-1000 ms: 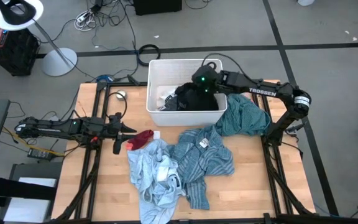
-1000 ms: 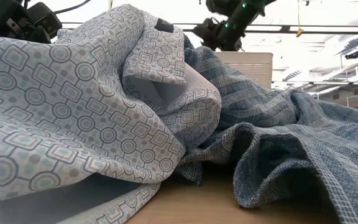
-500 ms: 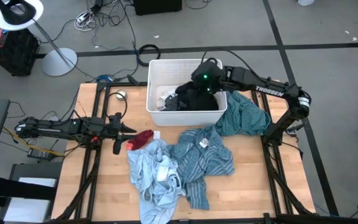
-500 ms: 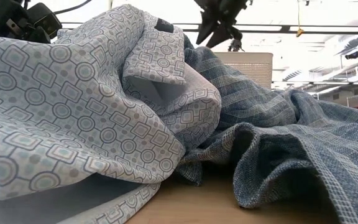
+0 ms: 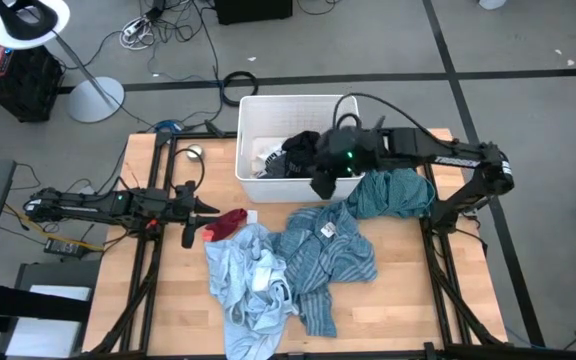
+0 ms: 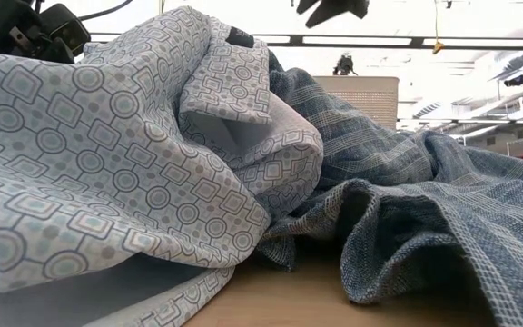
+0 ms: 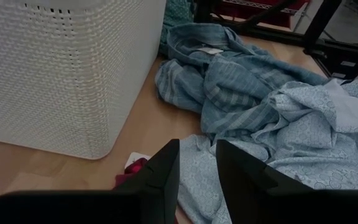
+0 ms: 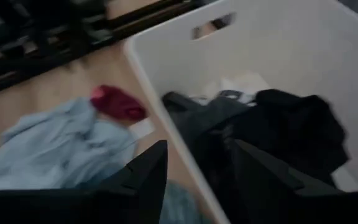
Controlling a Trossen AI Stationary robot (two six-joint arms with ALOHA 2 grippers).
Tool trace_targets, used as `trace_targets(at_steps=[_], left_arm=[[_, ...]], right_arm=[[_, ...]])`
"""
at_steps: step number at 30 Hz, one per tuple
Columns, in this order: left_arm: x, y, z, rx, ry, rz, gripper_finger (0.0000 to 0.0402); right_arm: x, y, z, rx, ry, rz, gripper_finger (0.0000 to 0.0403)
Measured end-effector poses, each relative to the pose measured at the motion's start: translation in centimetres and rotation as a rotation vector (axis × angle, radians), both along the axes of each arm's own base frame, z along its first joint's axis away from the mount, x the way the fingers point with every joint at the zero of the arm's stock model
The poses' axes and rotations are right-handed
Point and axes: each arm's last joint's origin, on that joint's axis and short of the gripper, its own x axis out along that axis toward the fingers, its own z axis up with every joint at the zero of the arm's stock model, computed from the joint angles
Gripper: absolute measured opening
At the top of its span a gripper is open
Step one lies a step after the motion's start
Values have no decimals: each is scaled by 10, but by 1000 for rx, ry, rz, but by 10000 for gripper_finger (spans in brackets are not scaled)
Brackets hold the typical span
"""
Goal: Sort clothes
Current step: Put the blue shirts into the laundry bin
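A white bin (image 5: 268,112) at the table's far side holds black garments (image 5: 298,155) and a bit of white cloth. My right gripper (image 5: 323,186) hangs open and empty above the bin's near wall; it shows at the top of the low view (image 6: 330,7). A light blue patterned shirt (image 5: 251,282), a blue striped shirt (image 5: 330,256) and a teal garment (image 5: 396,194) lie on the table. A small red garment (image 5: 230,222) lies by my left gripper (image 5: 192,217), which is open and empty, pointing toward the table's right.
The bin's woven wall (image 7: 61,68) stands close beside my left gripper. The two shirts fill the low view (image 6: 107,154). Bare wood shows at the table's near left (image 5: 173,300) and near right (image 5: 408,300).
My right gripper has risen from over the black garments in the bin and gone toward the table's near edge, to above the bin's near wall. The left arm has kept still.
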Motion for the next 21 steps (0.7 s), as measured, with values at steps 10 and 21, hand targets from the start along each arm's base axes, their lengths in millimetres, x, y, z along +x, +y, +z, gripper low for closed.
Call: trace_targets(at_steps=[10,21], left_arm=[[3,0,9,-8,-102,0,111],[4,-1,15,-18,-160,-20,111]], right_arm=[[-8,51,-12,20,80,62,178],[-20,111,-63,17,176,94,178]])
